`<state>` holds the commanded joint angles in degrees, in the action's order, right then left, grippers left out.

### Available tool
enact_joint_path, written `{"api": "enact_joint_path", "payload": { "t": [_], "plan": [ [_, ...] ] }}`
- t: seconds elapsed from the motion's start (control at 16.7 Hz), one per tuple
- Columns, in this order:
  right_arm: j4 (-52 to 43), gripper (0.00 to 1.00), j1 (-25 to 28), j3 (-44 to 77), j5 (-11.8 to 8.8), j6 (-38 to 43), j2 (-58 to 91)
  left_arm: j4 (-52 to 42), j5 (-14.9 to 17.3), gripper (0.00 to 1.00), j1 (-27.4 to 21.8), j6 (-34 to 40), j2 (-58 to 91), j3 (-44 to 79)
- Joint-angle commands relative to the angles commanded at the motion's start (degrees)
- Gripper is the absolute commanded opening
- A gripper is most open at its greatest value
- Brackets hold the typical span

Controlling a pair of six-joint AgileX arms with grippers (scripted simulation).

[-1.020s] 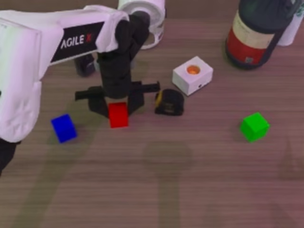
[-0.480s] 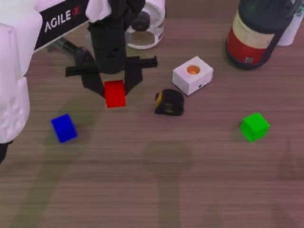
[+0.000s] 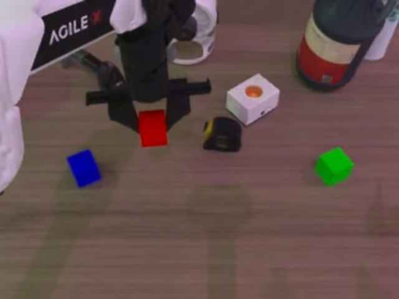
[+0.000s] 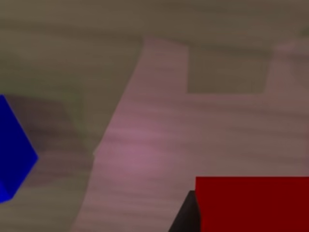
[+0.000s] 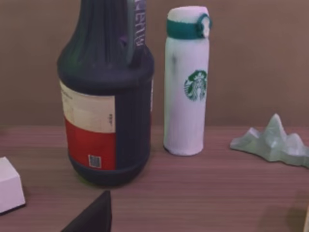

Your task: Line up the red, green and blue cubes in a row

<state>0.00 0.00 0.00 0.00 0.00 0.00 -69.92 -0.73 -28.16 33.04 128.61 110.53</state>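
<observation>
My left gripper (image 3: 152, 124) is shut on the red cube (image 3: 152, 128) and holds it above the table, left of centre. In the left wrist view the red cube (image 4: 251, 205) sits against a dark finger (image 4: 187, 218), with the blue cube (image 4: 14, 150) farther off. The blue cube (image 3: 83, 168) lies on the table to the near left of the gripper. Far to the right, the green cube (image 3: 334, 166) rests alone. My right arm is parked out of the top view.
A white block with an orange hole (image 3: 252, 98) and a black-and-yellow tape measure (image 3: 222, 134) lie just right of the left gripper. A white cup (image 3: 190, 38) stands behind it. A dark bottle (image 3: 336, 43) and a white flask (image 5: 186, 82) stand at the back right.
The left gripper has risen with the red cube and carried it toward the far side, then eased slightly back. The blue and green cubes have not moved.
</observation>
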Motion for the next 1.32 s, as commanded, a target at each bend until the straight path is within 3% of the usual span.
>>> {"api": "enact_joint_path", "payload": {
  "t": [0.42,0.9,1.32],
  "plan": [
    [0.0,1.0,0.0,0.0,0.0,0.0,0.0,5.11,0.05,0.0,-5.61,1.28,-14.49,-20.88],
    [0.0,1.0,0.0,0.0,0.0,0.0,0.0,6.74,-0.01,0.0,-6.31,1.32,-16.3,-23.97],
    [0.0,1.0,0.0,0.0,0.0,0.0,0.0,20.2,0.08,0.0,-6.62,1.52,-12.68,-33.3]
  ]
}}
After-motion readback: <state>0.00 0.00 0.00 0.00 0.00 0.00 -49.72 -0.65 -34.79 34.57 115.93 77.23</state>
